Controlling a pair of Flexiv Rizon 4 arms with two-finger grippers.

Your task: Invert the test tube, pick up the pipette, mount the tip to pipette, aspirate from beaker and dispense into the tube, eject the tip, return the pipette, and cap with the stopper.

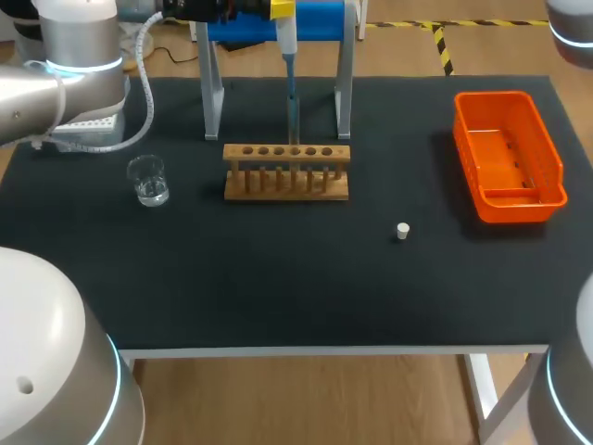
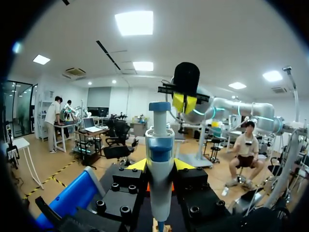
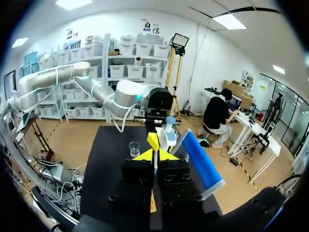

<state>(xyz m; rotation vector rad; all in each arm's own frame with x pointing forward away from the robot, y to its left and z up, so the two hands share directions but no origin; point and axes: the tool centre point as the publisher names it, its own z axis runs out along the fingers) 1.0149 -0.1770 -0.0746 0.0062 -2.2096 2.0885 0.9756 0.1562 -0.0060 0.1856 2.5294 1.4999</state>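
My left gripper (image 1: pixel 281 11) is shut on the white and blue pipette (image 1: pixel 287 42), held upright over the wooden rack (image 1: pixel 287 172). Its thin lower end (image 1: pixel 293 111) points down at a middle hole of the rack; I cannot make out the tube itself. In the left wrist view the pipette (image 2: pixel 160 164) stands between the yellow fingertips (image 2: pixel 138 165). My right gripper (image 2: pixel 185 102) hangs shut and empty just above and behind the pipette's plunger top (image 2: pixel 160 106). The right wrist view shows its tips (image 3: pixel 155 151) pressed together, the pipette head (image 3: pixel 169 131) just ahead. A beaker (image 1: pixel 148 180) stands left of the rack. The white stopper (image 1: pixel 402 231) lies to the right.
An orange bin (image 1: pixel 508 154) sits at the right side of the table. The blue pipette stand (image 1: pixel 278 56) on grey legs rises behind the rack. A white tip box (image 1: pixel 91 132) is at the back left, partly behind my left arm.
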